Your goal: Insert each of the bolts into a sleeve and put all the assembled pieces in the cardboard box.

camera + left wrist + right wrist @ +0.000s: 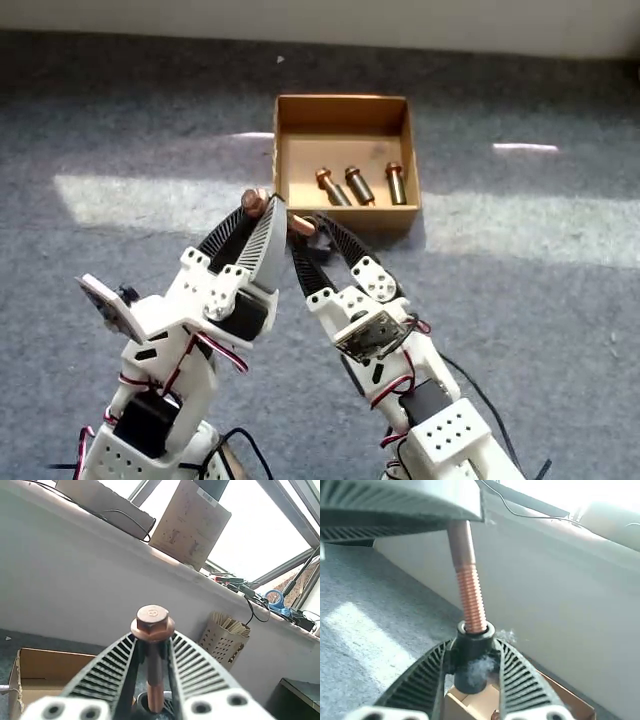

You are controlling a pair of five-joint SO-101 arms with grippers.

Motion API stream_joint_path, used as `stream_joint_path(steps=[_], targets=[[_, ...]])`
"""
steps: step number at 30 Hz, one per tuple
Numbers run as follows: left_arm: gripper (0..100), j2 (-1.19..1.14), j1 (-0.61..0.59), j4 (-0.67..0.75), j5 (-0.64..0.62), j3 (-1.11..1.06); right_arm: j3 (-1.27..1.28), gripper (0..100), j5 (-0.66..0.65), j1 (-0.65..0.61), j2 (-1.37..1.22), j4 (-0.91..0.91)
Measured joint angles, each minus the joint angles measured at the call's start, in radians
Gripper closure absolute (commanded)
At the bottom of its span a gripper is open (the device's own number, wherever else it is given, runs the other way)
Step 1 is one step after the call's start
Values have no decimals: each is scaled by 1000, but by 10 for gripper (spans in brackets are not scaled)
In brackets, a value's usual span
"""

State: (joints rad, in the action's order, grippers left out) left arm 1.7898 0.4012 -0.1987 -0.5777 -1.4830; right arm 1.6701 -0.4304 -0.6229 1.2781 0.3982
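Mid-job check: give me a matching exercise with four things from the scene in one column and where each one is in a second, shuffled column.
Things:
1. bolt
2. sleeve
3. assembled pieces
4. cardboard box

Places:
A. lying inside the cardboard box
B. gripped by the right gripper
C. on the carpet, beyond both grippers
D. gripped by the left gripper

Pairs: 1-D, 2-B, 3-A, 4-C
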Motion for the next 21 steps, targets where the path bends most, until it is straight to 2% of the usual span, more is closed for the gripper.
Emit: stream_joint_path(steps=[3,12,18,21], targets=[[994,0,0,0,5,0,0,993,0,0,0,2],[994,0,23,0,133,0,0,993,-5,0,0,5],[993,0,97,2,296,-37,0,993,-11,0,-2,5],[983,0,104,2,331,-37,0,993,-11,0,-2,5]])
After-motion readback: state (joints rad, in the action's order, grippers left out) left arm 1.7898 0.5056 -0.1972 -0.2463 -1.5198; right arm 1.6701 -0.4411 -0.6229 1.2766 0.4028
